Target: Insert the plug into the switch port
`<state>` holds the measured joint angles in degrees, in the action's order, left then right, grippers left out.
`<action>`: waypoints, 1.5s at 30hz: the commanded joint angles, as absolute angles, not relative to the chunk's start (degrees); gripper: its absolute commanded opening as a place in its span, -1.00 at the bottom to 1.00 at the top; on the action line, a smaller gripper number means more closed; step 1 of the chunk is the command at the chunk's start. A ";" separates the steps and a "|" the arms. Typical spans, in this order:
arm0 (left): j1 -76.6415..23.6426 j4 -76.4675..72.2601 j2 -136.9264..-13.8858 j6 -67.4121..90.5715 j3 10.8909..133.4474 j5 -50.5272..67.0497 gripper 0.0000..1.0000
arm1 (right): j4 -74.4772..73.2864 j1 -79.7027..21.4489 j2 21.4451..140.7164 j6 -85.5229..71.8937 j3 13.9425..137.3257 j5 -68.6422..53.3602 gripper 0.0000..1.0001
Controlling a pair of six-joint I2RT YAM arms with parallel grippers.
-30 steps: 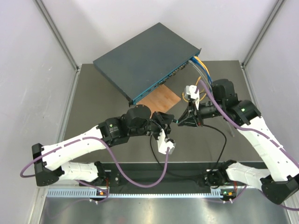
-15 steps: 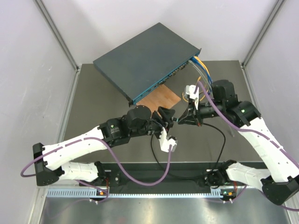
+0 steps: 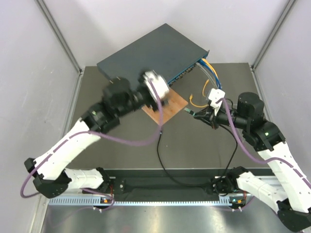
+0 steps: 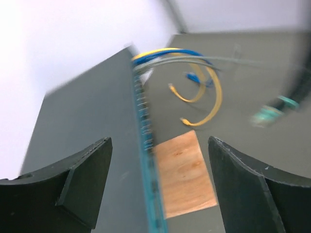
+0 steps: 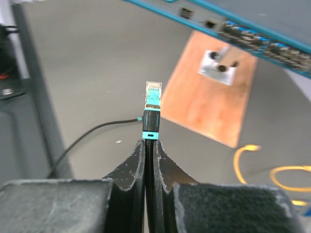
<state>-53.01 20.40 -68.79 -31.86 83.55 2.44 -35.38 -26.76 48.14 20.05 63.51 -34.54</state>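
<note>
The switch (image 3: 146, 58), a big flat blue-grey box, sits at an angle at the back of the dark table (image 3: 194, 141). Its teal front faces the arms. The switch port (image 5: 209, 23) is 1 of the small dark sockets in the row along that front. Blue cables (image 3: 210, 71) and a yellow cable (image 3: 196, 103) run out of the right end of the front, and the yellow one loops loosely over the table.

A brown board (image 3: 173, 104) lies flat just below the teal front, with a small silver piece (image 5: 217, 68) on it. It lies between the plug and the row of sockets.

The left arm reaches over the near edge of the switch and part of the board, blurred in the overhead view. The left gripper (image 4: 159, 143) has its 2 fingers spread wide with nothing between them. The teal front and the board show in the gap below.

The right gripper (image 5: 149, 143) is pinched tight on the plug (image 5: 152, 104), gripping its rear. The teal boot and clear tip stick out past the fingertips towards the board. The plug hangs above the table just beside the board's right corner, clear of the switch and in no socket. Its black cable (image 3: 160, 158) trails back to the near edge.
</note>
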 commanded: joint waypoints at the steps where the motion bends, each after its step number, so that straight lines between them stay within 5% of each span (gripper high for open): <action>1: -41.25 18.73 -70.13 -4.17 90.77 9.65 0.69 | -27.78 -26.10 49.04 20.21 63.28 -28.41 -1.00; 8: -9.82 7.84 -66.45 38.25 87.99 23.72 0.76 | -25.76 -27.06 56.42 22.76 68.37 -22.94 -1.00; 17: 14.39 10.98 -56.61 57.64 70.68 34.53 0.85 | -22.59 -32.95 64.68 24.78 71.45 -12.23 -1.00; 35: 14.59 -13.35 -61.26 72.42 48.87 44.12 0.98 | -18.90 -40.96 71.01 24.70 72.95 -4.39 -1.00; 45: 9.06 -26.63 -68.11 76.82 47.54 44.12 0.67 | -17.40 -42.27 72.24 25.49 73.30 -4.48 -1.00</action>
